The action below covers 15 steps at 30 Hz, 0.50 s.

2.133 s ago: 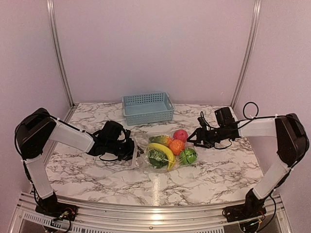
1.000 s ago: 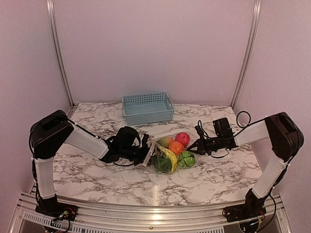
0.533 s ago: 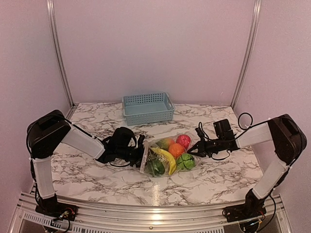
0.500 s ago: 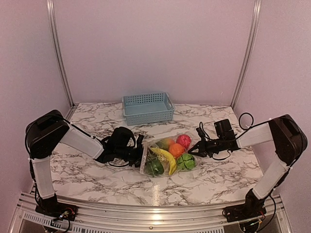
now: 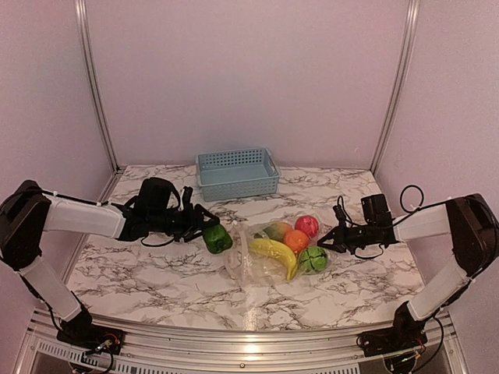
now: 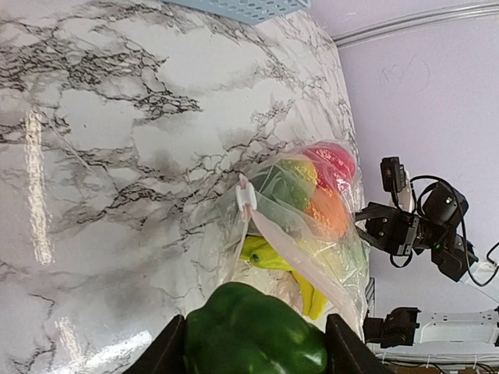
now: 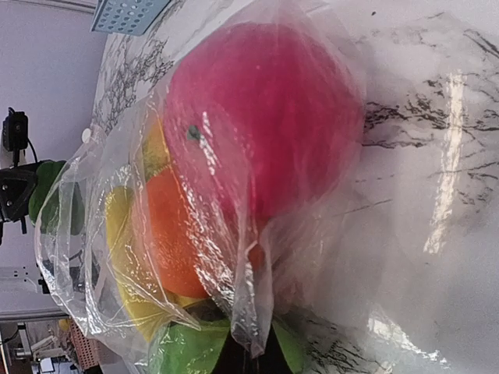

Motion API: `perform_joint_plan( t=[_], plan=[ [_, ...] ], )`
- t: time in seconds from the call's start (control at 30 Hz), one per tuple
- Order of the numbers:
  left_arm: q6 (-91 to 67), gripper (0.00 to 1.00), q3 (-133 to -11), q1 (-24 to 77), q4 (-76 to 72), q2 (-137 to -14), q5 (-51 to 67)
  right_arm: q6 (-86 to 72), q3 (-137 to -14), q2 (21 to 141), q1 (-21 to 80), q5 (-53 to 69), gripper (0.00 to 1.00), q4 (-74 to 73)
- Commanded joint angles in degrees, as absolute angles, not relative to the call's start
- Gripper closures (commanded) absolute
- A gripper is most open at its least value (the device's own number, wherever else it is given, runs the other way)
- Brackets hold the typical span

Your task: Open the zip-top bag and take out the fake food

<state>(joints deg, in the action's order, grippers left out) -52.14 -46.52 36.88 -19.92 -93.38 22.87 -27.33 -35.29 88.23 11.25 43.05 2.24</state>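
Overhead view of a marble table [image 5: 156,273] with two robot arms reaching in from the left and right edges. At centre frame lies the clear zip-top bag [image 5: 253,265], its long axis running left to right between the two arms. Its mouth and zip strip [image 6: 246,196] face left and gape open. The left gripper [image 5: 207,231], just left of the mouth, has its jaws clamped on the dark green pepper [image 5: 218,238], which is fully outside the bag and held above the table. The wrist view shows the pepper filling the gap between the two fingers. The other fake food is inside the bag. The yellow banana [image 5: 274,251] lies closest to the opening, slanting from upper left to lower right. The orange fruit [image 5: 295,240], the red fruit [image 5: 307,226] and the light green leafy piece [image 5: 313,259] are bunched at the right end. The right gripper [image 5: 331,238] sits against that closed right end, and its jaws appear pinched on a fold of plastic, though the fingertips are hard to make out. A light blue basket [image 5: 236,173] stands behind, at upper centre. The left arm is nearer the mouth, so the next reach would likely enter from the left, toward the banana.
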Motion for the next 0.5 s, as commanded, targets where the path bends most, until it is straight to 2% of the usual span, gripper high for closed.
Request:
perform_joint_plan(
  t=[0.0,0.13,0.47],
  plan=[
    [-48.31,0.63,-47.55,31.24,-11.17,-87.88,19.78,-26.1,-34.57,86.45,9.44,41.83,1.0,0.28],
    [-46.1,0.63,-56.45,27.08,-7.45,-89.68,17.76,-25.94,-33.64,86.33,9.32,42.29,1.0,0.39],
    [-36.85,0.62,-89.31,25.53,6.07,-106.57,10.04,-25.4,-34.07,86.23,9.38,43.59,1.0,0.53]
  ],
)
